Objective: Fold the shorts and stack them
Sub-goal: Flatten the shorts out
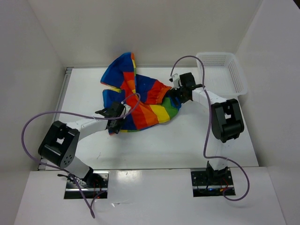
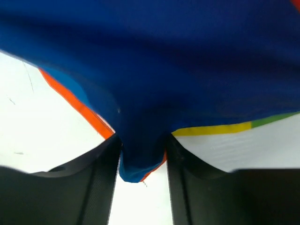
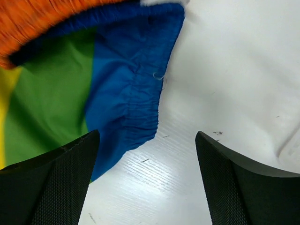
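The rainbow-striped shorts [image 1: 136, 96] lie crumpled on the white table, one part raised toward the back wall. My left gripper [image 1: 114, 118] is at their near left edge, closing on a blue fold with an orange hem [image 2: 140, 159] between its fingers. My right gripper [image 1: 176, 96] is at their right edge, open and empty above the table. The blue elastic waistband [image 3: 136, 103] lies by its left finger [image 3: 56, 183], with green, yellow and orange stripes beyond it.
A white lattice plastic basket [image 1: 236, 77] stands at the back right corner. White walls enclose the table at the back and sides. Purple cables loop from both arms over the near half of the table.
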